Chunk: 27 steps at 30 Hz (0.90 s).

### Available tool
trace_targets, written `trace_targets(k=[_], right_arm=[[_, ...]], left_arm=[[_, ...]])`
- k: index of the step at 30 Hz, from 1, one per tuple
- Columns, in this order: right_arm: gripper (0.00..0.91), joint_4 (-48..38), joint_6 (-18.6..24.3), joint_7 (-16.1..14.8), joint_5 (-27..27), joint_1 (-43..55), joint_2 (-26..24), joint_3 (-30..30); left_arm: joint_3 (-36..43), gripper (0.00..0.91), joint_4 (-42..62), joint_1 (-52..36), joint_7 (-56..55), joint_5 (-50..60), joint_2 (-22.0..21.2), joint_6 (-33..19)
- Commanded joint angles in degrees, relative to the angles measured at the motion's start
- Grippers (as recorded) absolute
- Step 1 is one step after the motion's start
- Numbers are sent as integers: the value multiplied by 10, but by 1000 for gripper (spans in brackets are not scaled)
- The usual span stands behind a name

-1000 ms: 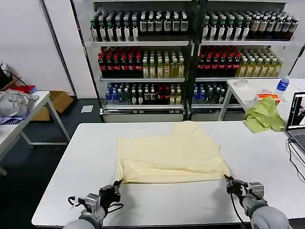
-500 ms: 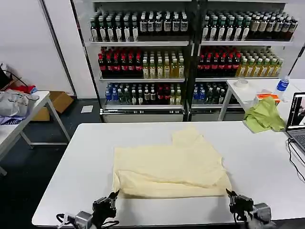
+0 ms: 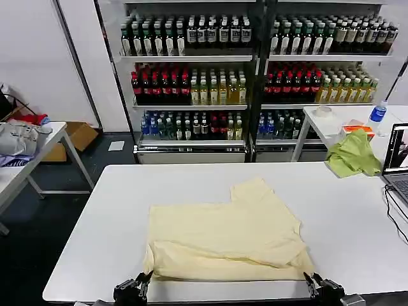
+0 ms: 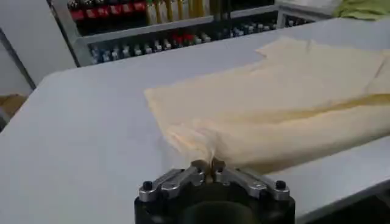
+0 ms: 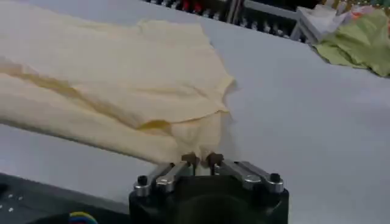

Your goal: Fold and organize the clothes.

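Pale cream-yellow cotton, a T-shirt [image 3: 226, 239], lies partly folded on a white table [image 3: 83, 229], its near edge doubled over into a long roll along the table's front.

The left gripper [image 3: 134, 290] sits at the table's front edge, low in the head view. Its fingers are pinched together on the shirt's near left corner; in the left wrist view [image 4: 208, 167] a small tuft of cloth rises between the closed fingertips, and the rest of the shirt [image 4: 274, 103] spreads away from the gripper across the table [image 4: 79, 140].

The right gripper [image 3: 322, 288] sits at the same front edge, on the shirt's opposite near corner. In the right wrist view [image 5: 202, 159] its dark fingertips are closed on a fold of cloth, with the shirt [image 5: 116, 79] stretching off ahead and to one side of it.

Between the two grippers the rolled hem runs nearly straight. A sleeve sticks out on the far side of the shirt, away from both grippers.

Beyond the right gripper, on a second table, lies a green cloth [image 3: 352, 155]. Shelves of bottles [image 3: 255, 64] stand behind the table.
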Motion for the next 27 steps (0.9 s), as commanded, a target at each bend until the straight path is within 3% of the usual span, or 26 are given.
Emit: trace_targets(k=[1, 9, 15, 21, 27], right_arm=[[907, 19, 8, 2, 3, 8, -7, 13], [907, 15, 4, 21, 70, 97, -35, 24], [907, -36, -18, 49, 132, 221, -61, -19], [907, -121, -60, 78, 199, 427, -87, -152], [907, -238, -77, 89, 226, 617, -75, -299]], left_arm=[[-34, 907, -11, -8, -5, -16, 8, 3], [-88, 907, -13, -74, -30, -100, 30, 15], [-72, 907, 25, -146, -55, -185, 53, 30], [-10, 907, 109, -289, -76, -233, 76, 52], [58, 907, 202, -403, -89, -266, 83, 58]])
